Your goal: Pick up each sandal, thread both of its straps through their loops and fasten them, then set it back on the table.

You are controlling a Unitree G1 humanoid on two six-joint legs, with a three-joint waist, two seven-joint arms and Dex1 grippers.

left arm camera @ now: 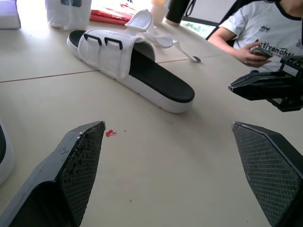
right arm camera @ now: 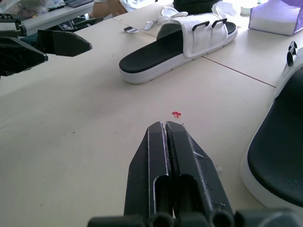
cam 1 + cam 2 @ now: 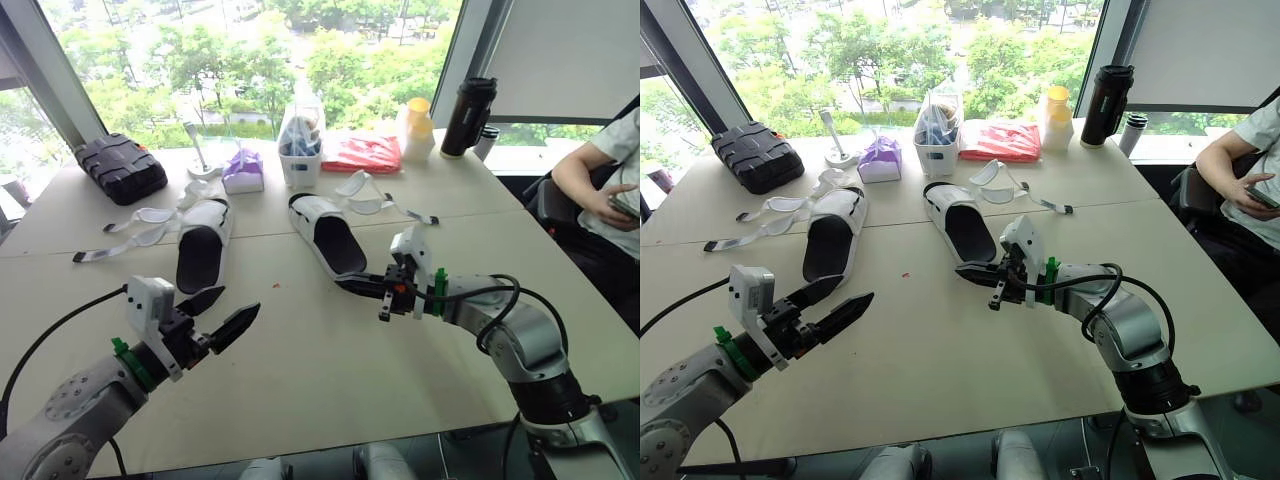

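Observation:
Two white sandals with black footbeds lie on the table. The left sandal point(image 3: 203, 245) has its loose straps point(image 3: 135, 225) trailing off to the left. The right sandal point(image 3: 328, 235) has its unfastened straps point(image 3: 372, 195) lying behind it. My left gripper point(image 3: 238, 302) is open with nothing between its fingers, hovering near the table's front, short of the left sandal's heel. My right gripper point(image 3: 342, 282) is shut and holds nothing, its tip close beside the right sandal's heel point(image 2: 279, 151). The right wrist view shows the left sandal point(image 2: 180, 45) across the table.
Along the window stand a black case point(image 3: 120, 167), a purple tissue box point(image 3: 242, 170), a bagged container point(image 3: 300, 140), a red packet point(image 3: 362, 152), a yellow-lidded bottle point(image 3: 415, 128) and a black flask point(image 3: 468, 115). A person point(image 3: 600, 170) sits at the right. A red speck point(image 2: 176, 114) marks the table.

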